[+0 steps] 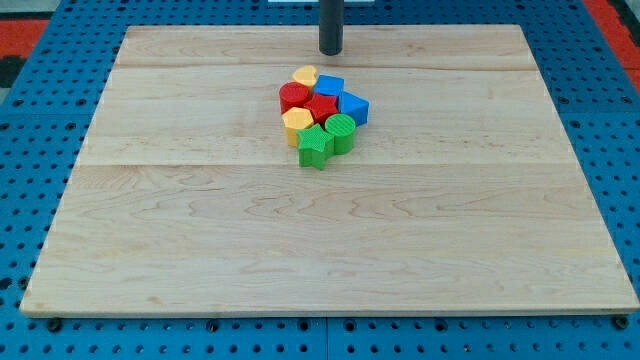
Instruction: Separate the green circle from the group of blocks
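Observation:
The green circle (341, 131) sits at the lower right of a tight cluster of blocks near the board's top middle. It touches a green star (314, 146) on its left and a red star (321, 108) above it. The cluster also holds a red circle (294, 97), a yellow heart (305, 76), a yellow block (297, 124), a blue cube (329, 87) and a blue block (353, 107). My tip (331, 51) stands above the cluster, just above the blue cube and to the right of the yellow heart, apart from all blocks.
The wooden board (200, 250) lies on a blue pegboard surface (30, 120). The board's edges run near all sides of the view.

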You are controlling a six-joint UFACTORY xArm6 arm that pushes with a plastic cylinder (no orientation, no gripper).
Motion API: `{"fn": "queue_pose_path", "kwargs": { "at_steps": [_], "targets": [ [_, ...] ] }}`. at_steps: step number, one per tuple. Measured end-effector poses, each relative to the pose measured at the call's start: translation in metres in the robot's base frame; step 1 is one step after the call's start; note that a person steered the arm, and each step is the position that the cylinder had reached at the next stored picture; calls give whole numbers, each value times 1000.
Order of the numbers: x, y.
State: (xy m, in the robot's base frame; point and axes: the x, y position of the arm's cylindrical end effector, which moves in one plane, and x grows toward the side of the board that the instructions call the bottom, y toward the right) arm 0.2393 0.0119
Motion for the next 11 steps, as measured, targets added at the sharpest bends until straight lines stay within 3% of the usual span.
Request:
{"fn": "queue_pose_path", "kwargs": {
  "at_steps": [5,6,7,9,10,11],
  "targets": [
    [6,6],
    [74,21],
    [94,0],
    [175,-28],
    [200,-44],
    [201,1]
  ]
}}
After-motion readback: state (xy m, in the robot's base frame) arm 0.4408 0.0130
